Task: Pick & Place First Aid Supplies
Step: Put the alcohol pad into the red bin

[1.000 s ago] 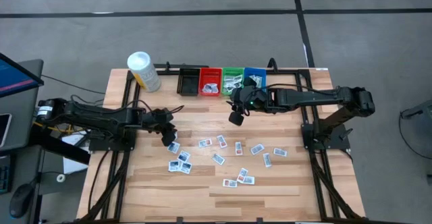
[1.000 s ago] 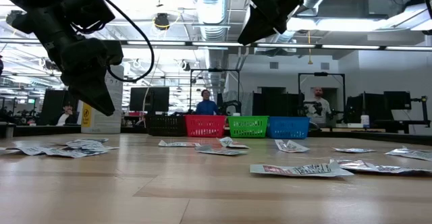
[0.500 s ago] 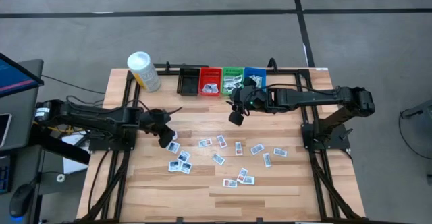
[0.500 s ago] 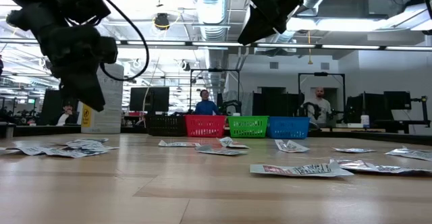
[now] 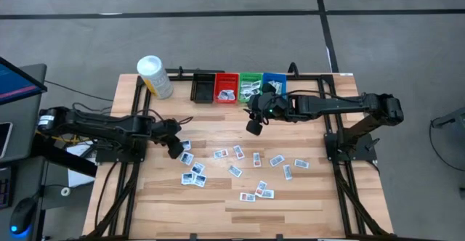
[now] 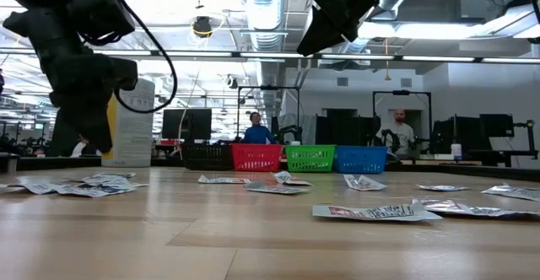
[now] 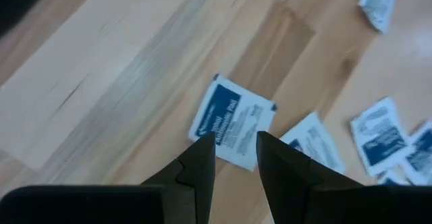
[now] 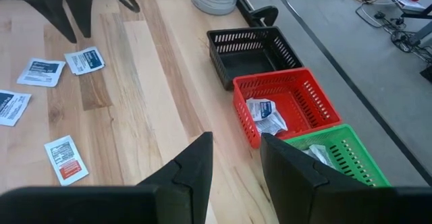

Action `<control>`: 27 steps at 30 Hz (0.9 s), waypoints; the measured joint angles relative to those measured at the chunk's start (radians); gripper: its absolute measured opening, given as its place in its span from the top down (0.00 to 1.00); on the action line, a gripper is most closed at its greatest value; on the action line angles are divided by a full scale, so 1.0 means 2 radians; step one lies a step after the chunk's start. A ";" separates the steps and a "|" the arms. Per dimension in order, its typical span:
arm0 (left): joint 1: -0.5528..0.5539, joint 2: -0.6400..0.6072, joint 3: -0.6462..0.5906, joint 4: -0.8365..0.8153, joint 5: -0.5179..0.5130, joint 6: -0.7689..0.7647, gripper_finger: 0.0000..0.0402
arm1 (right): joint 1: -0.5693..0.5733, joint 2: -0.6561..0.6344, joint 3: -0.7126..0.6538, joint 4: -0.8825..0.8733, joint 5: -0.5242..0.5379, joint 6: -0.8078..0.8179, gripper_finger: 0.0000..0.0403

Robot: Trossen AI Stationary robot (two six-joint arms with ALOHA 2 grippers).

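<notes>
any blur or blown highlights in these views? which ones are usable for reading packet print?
Low view: ceiling lights blown out, left gripper a dark silhouette against them, nearest tabletop soft. Left wrist view: blurred throughout; the packet at the fingertips shows blue print, not legible. Right wrist view: sharpest, red bin mesh crisp. High view: evenly lit, packets too small to read.
</notes>
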 joint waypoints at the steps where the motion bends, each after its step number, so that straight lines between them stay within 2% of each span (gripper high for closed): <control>1: 0.000 0.004 0.000 0.000 -0.003 -0.004 0.73 | 0.000 0.000 0.000 0.000 0.000 0.000 0.71; 14: 0.000 0.114 0.002 0.017 -0.016 -0.023 0.73 | 0.000 0.000 0.000 0.000 0.000 0.001 0.71; 27: 0.000 0.102 -0.001 0.026 -0.017 -0.023 0.73 | 0.000 0.000 0.000 0.000 0.000 0.001 0.71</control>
